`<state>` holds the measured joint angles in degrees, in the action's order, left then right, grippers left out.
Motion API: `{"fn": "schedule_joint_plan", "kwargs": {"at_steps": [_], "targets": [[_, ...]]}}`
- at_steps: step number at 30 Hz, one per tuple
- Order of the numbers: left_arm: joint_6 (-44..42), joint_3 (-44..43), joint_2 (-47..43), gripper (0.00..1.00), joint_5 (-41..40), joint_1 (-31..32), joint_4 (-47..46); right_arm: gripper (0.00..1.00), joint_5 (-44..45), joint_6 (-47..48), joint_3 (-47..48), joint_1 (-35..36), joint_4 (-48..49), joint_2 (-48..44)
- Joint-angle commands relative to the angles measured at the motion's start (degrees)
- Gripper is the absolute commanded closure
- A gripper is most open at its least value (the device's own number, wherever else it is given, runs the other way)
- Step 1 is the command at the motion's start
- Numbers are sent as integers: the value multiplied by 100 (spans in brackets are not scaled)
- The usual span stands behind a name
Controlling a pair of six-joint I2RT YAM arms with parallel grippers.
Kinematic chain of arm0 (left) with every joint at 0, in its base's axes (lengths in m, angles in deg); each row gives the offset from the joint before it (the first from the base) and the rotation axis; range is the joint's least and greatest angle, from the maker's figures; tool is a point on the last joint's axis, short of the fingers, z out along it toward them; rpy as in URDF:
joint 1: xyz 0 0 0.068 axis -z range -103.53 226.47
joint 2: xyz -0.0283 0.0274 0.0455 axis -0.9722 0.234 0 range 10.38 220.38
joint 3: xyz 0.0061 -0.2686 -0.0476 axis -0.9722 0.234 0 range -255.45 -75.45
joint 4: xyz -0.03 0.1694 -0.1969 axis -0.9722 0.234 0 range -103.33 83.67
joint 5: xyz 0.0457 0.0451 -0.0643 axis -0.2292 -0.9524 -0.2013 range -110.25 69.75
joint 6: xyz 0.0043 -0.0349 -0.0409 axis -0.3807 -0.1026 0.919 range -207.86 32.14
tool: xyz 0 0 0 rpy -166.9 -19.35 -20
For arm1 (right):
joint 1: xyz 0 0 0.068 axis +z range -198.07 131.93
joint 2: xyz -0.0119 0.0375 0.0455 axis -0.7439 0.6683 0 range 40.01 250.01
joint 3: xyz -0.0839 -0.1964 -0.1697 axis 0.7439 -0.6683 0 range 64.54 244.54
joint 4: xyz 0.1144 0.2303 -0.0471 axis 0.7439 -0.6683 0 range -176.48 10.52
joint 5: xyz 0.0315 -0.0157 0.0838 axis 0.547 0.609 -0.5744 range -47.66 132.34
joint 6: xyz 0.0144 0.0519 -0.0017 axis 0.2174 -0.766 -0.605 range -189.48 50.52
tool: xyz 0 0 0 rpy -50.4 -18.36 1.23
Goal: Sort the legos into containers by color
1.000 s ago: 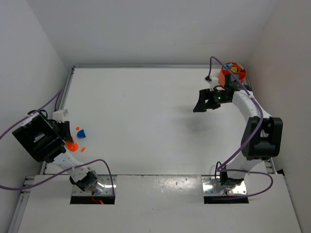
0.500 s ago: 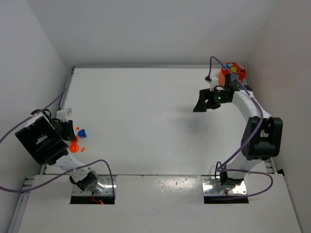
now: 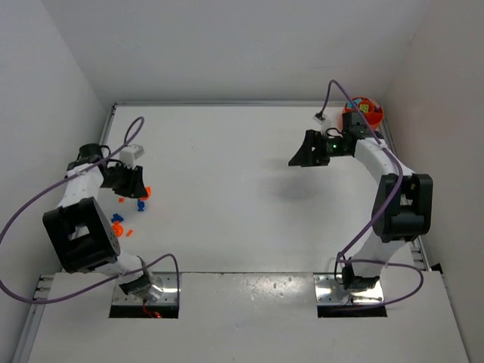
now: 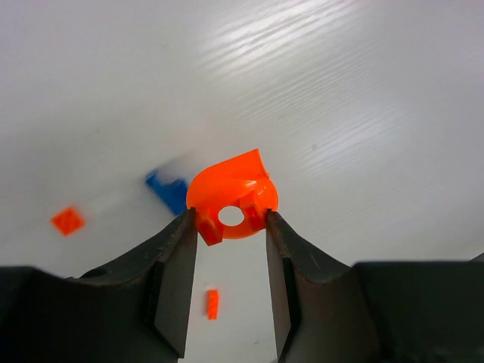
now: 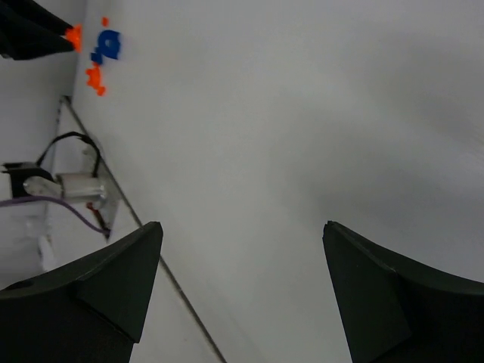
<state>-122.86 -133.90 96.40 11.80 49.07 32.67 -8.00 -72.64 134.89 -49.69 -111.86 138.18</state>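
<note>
The left gripper [image 4: 230, 221] has swung farther out, now pinching an orange lego [image 4: 227, 185]. Next stop, I'd guess, the right gripper [image 3: 299, 159], which hangs spread.

Bright, even white light falls from overhead. The surface [image 3: 227, 174] looks almost washed out, with only a soft grey smudge of shadow beneath the right arm [image 3: 378, 162]. In the left wrist view glare streaks the top, the blue brick [image 4: 168, 189] smears, and the dark fingers [image 4: 174, 280] lose detail.
</note>
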Motion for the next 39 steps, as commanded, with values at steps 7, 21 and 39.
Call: {"fn": "schedule_joint_plan", "kwargs": {"at_steps": [7,21,39], "targets": [[1355,-351,-814,68,188,2254,-679,13,-1363,-2257,375,953,1434,624],[2481,-579,-990,68,-735,5050,-1567,17,-1909,-5545,190,2069,4177,1494],[2534,-526,-1166,69,-1052,5675,-1673,39,-2014,-7742,-346,3010,6709,1819]]}}
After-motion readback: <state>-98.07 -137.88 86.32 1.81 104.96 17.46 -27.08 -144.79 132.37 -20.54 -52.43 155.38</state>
